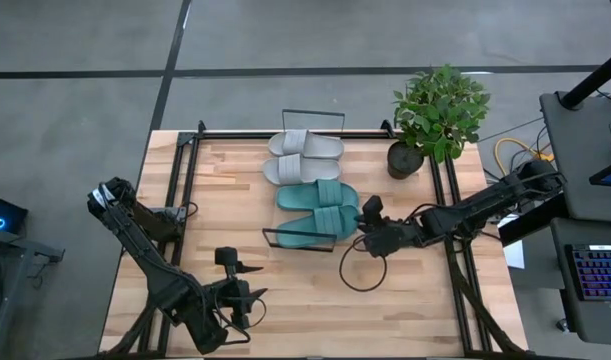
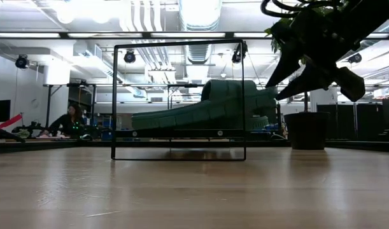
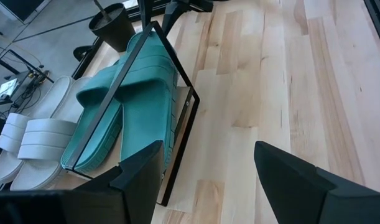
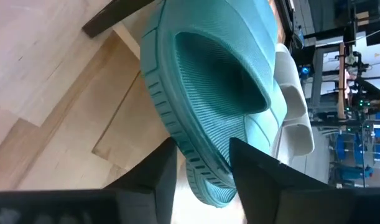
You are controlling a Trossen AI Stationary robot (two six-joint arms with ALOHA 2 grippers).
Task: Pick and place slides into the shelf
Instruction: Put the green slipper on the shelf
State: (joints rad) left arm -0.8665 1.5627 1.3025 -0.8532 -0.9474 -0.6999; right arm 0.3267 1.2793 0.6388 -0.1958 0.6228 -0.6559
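The left gripper [image 1: 247, 296] waits near the front edge of the bench [image 1: 405, 300], well away from the shoes, and its jaws are spread with nothing between them. A little farther back, the right gripper [image 1: 362, 236] has reached in from the right side to the end of the closest green slide [image 1: 315, 217]. In the right wrist view its two dark fingers [image 4: 255, 171] sit on either side of that slide's ribbed edge [image 4: 196, 93], partly closed around it, but I cannot tell if they are pinching it tight. The green slide lies on the shelf [image 1: 300, 237], whose thin black wire frame stands up around the shoes. Just behind it is the second green slide [image 1: 316, 194], side by side with the first. Past those, the two pale grey slides [image 1: 303, 157] lie on the far part of the shelf. A plant in a dark pot [image 1: 435, 120] stands at the back right corner of the bench.
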